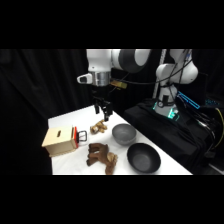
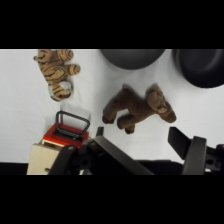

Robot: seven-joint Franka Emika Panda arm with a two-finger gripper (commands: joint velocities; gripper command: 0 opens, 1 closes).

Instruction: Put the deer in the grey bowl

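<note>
- Wrist view puts the deer (image 2: 137, 109) square in the middle of the picture, lying on its side on the white table (image 2: 20, 100), above and between the two black fingers (image 2: 187, 150) of the pincer (image 2: 140, 145), which stand spread wide apart with nothing in them.
- Side view has the pincer (image 1: 103, 111) hanging clear above the table (image 1: 62, 120), over the far part, with the deer (image 1: 100, 156) lying nearer the camera, at the front edge, apart from it.
- Right of the deer in the side view sit two bowls: the grey bowl (image 1: 123, 134), small, round and matte, and nearer the camera a larger, darker black bowl (image 1: 143, 158); the deer lies near both and touches neither.
- Only the wrist view shows the stripes: a tan soft toy with dark tiger stripes (image 2: 57, 72) lies at the upper left, where the side view gives just a small brownish lump (image 1: 98, 127) below the pincer.
- Only the side view shows both bowls whole; the wrist view cuts the grey bowl (image 2: 131, 57) and the black bowl (image 2: 200, 67) off at the top.
- A pale wooden box (image 1: 59, 141) with a red end and a dark wire handle stands left of the deer; the wrist view catches its red end (image 2: 65, 135) at lower left.
- The deer looks plush, dark brown with lighter tan patches, legs splayed.
</note>
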